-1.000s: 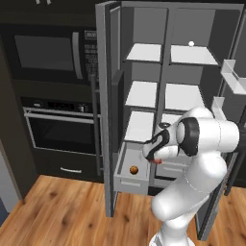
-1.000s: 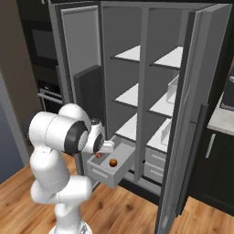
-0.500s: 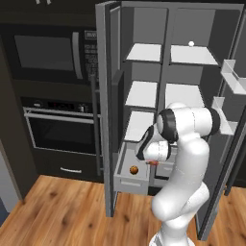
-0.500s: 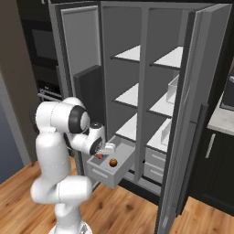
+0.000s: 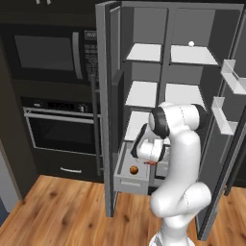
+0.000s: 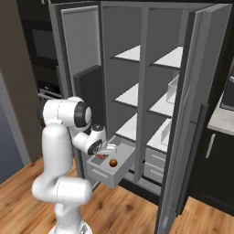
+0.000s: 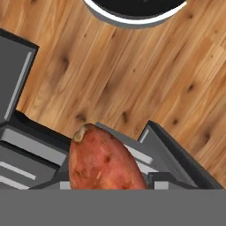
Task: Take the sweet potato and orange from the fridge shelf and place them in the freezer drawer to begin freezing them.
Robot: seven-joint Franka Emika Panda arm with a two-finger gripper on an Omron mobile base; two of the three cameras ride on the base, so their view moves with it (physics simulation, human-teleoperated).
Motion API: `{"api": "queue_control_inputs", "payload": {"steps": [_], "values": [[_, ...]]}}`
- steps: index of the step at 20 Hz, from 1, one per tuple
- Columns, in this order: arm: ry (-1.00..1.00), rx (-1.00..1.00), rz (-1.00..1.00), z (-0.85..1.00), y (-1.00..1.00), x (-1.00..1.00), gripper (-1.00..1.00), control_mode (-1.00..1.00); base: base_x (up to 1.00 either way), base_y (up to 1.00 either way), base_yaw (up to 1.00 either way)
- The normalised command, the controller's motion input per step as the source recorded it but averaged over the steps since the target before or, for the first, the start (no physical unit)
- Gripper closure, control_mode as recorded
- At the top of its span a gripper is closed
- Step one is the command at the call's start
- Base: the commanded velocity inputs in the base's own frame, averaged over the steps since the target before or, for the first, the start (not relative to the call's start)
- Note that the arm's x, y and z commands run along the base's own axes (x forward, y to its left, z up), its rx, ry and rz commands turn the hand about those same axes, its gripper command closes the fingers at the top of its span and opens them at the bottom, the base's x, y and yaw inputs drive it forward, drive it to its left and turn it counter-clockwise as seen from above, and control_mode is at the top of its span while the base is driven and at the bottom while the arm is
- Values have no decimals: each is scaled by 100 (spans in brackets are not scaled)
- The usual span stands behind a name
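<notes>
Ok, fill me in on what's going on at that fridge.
The white arm is holding the sweet potato, its jaws shut on it, just over the pulled-out freezer drawer at the bottom of the open fridge. The orange already lies inside that drawer. A tiny white ball sits on the top right shelf. So one item is in, and the second is about to be set down.

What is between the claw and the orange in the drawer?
The sweet potato, held in the claw, hangs just beside the orange in the freezer drawer, per the right base view.
</notes>
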Motion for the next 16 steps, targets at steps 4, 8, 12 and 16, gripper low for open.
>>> {"api": "queue_control_inputs", "payload": {"steps": [4,8,12,16], "values": [[0,0,0,-29,0,45,100,-100,0,0,0],[-1,0,0,-27,-2,45,100,-100,0,0,0],[0,0,0,-24,-4,38,100,-100,0,0,0],[0,0,0,-17,0,29,100,-100,0,0,0]]}}
